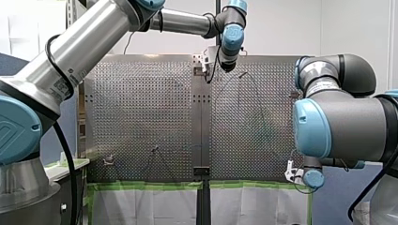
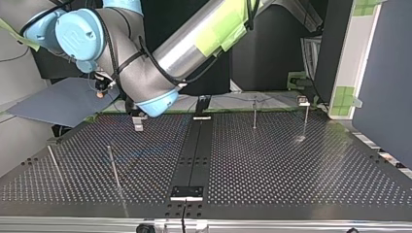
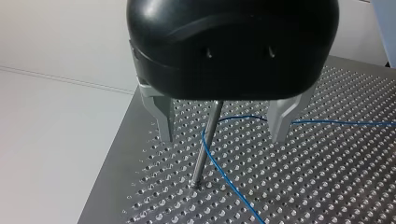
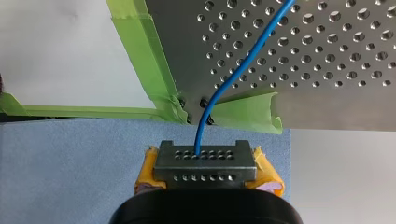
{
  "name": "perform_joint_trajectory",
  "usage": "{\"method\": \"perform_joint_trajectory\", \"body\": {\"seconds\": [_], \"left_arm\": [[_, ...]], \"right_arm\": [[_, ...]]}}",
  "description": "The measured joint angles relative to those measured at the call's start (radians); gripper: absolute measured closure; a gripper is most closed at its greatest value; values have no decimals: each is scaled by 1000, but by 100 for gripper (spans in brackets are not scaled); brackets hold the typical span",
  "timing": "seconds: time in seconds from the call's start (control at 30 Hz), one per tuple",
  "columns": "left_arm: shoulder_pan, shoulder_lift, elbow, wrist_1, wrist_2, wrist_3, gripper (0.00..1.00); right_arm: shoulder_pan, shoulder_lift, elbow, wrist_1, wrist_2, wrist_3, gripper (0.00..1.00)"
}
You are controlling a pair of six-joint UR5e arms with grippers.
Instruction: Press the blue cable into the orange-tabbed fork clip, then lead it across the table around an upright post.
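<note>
In the front view, my left gripper (image 1: 228, 65) points down at the far edge of the bench (image 1: 141, 117), near its middle. My right gripper (image 1: 293, 174) hangs just off the near right corner. The two stand well apart, probably so that whatever runs between them lies stretched out.

In the top view, thin upright posts (image 2: 114, 167) stand on both halves of the bench. I cannot pick out an orange-tabbed fork clip with any certainty.

In the left wrist view, the metal fingers (image 3: 163, 116) are apart and straddle one post (image 3: 205, 140), gripping nothing. The blue cable (image 3: 327, 122) comes in along the bench from the right, bends at this post and runs on toward the near side. The routing looks well along.

In the right wrist view, the yellow-padded fingers (image 4: 266, 175) are clamped on a grey metal block at the cable's end. The cable rises from the block to the taped bench edge, held there to anchor the run, I judge.
</note>
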Motion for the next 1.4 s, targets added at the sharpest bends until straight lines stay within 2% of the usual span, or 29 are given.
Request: {"method": "perform_joint_trajectory", "body": {"seconds": [1.13, 1.4], "left_arm": [[0, 0, 0, 0, 4, 17, 2], [0, 3, -16, 1, 1, -3, 2]], "right_arm": [[0, 0, 0, 1, 0, 1, 100], [0, 0, 0, 1, -1, 0, 100]]}}
